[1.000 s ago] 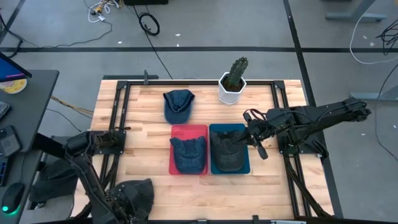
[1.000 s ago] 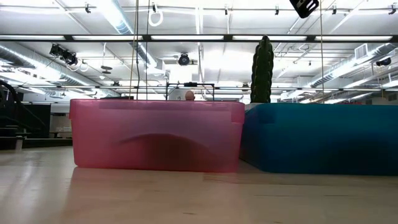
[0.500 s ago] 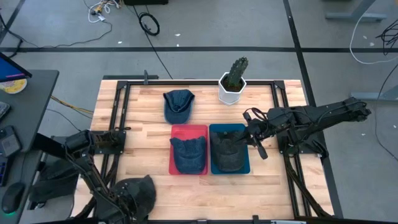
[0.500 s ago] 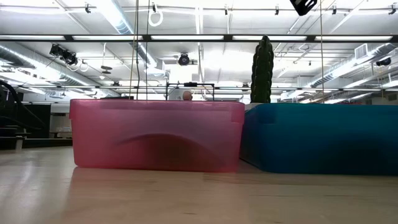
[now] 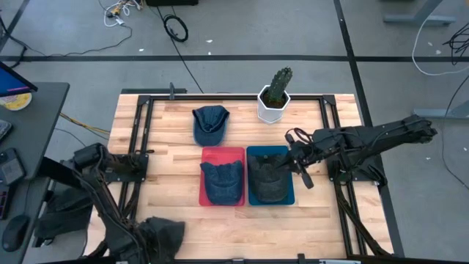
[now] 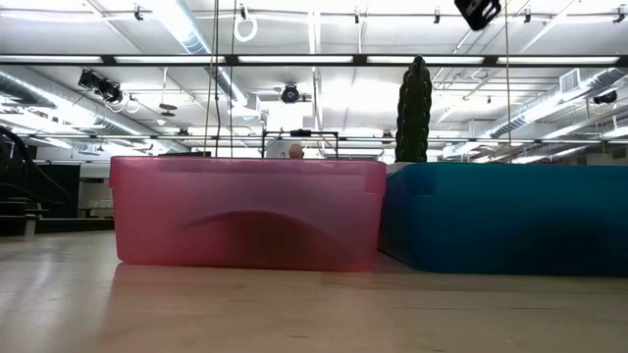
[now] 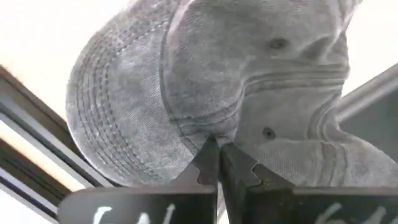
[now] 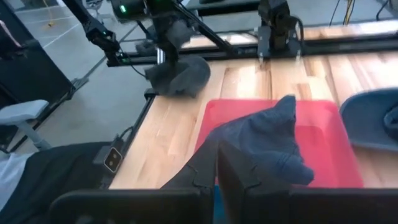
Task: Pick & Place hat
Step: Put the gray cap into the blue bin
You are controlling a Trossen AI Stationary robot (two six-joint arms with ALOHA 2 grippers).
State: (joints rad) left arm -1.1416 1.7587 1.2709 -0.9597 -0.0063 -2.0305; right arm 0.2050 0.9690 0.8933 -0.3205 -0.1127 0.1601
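Note:
My left gripper [image 7: 217, 163] is shut on a dark grey cap [image 5: 161, 236] at the table's near left corner; the cap also shows in the right wrist view [image 8: 180, 76]. My right gripper [image 8: 216, 163] is shut and holds nothing. It hovers over the blue bin [image 5: 287, 198], in which another dark cap [image 5: 268, 176] lies. A blue denim cap [image 5: 221, 180] lies in the red bin [image 5: 212, 152] beside it. A third denim cap [image 5: 210, 123] lies flat on the table farther back. My left gripper pinches the grey cap between its two fingers at a fold [image 7: 211, 134] where the brim meets the crown. The fingers come from above, and the cap hangs below them [image 8: 180, 78] by the table's near left edge. I cannot tell whether it touches the table.
A cactus in a white pot [image 5: 275, 95] stands at the far edge, behind the blue bin. Black frame rails [image 5: 143, 132] run along the table's left and right sides. Bare wood lies left of the red bin and in front of both bins.
My left arm has shifted, its elbow swinging toward the table's far left. The grey cap has stayed about where it was. My right arm has kept still.

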